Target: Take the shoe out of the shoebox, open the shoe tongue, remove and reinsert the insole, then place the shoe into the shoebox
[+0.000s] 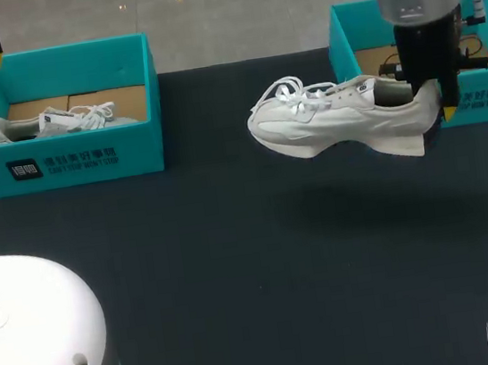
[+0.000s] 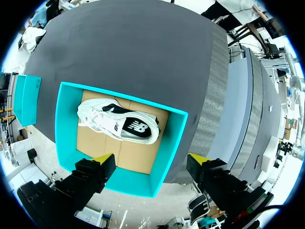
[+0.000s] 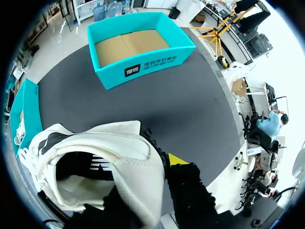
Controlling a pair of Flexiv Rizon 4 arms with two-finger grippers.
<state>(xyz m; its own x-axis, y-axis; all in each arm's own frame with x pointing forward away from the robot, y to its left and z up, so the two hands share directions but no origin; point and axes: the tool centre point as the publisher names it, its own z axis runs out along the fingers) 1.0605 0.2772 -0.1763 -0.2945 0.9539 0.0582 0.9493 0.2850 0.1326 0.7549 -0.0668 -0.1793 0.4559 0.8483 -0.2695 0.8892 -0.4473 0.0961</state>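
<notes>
Head view, right claw gripping shoe

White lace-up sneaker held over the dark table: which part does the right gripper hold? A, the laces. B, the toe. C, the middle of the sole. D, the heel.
D: the right gripper clamps the white lace-up sneaker at its heel, with the toe hanging free above the table.

Dark label with white characters on front wall of left shoebox, too small to read. Same kind of label on right shoebox front. Logo on dark insole of boxed shoe.
</notes>
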